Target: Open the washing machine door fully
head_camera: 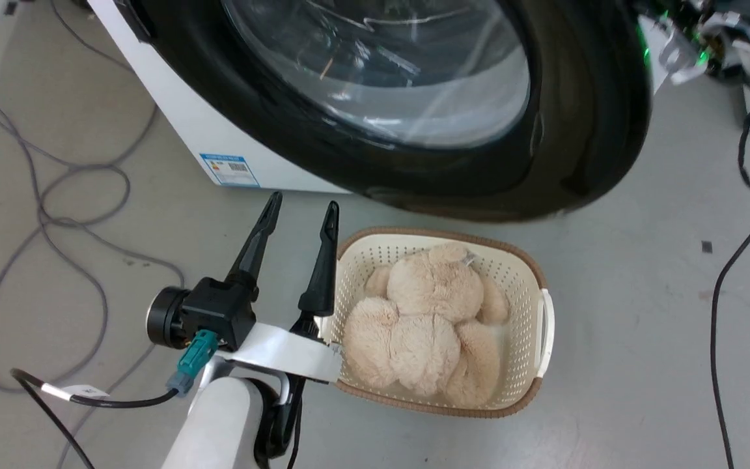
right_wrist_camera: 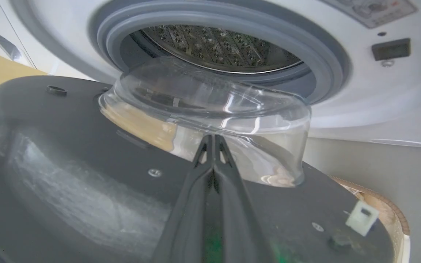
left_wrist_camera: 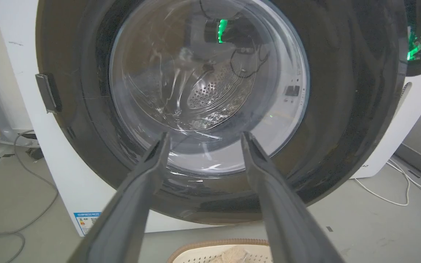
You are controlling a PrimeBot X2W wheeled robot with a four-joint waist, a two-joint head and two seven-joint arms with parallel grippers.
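Top of washing machine door (head_camera: 583, 130) cut off at upper frame edge; it stands swung out from washing machine (head_camera: 180, 117). Right gripper (right_wrist_camera: 213, 140) fingers pressed together by glass bowl (right_wrist_camera: 210, 109), contact unclear. Left gripper (head_camera: 304, 200) spread apart, lower centre. Basket (head_camera: 540, 286) holds plush toy (head_camera: 433, 312).

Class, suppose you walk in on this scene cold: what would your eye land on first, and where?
The huge glossy black washing machine door with its bulging glass centre stands ajar across the top of the head view. Below it on the floor sits a cream basket holding a beige plush toy, with the open left tool just to its left.
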